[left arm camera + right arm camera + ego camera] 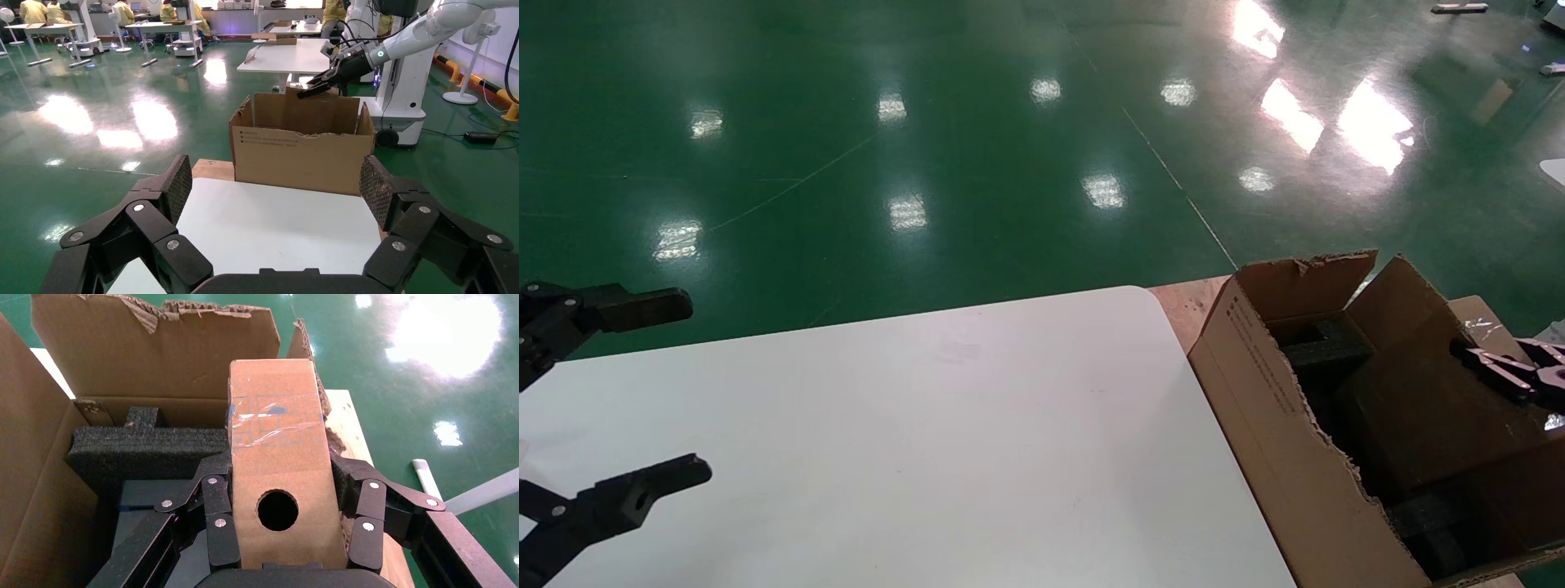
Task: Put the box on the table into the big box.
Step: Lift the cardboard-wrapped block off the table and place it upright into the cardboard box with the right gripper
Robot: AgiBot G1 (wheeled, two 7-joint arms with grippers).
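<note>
Raw brown corrugated cardboard on the big box (153, 337), edges torn ragged; matt black foam blocks (147, 453) inside, coarse-grained. The box (278, 471) shows smooth card with glossy clear tape. White counter (911, 441) smooth, satin. Green floor (928, 147) mirror-glossy.

A robot workshop or factory hall: glossy green painted floor (92, 141), rows of white work desks (287, 56), workers in yellow jackets (33, 11), and another white robot arm (422, 27).
</note>
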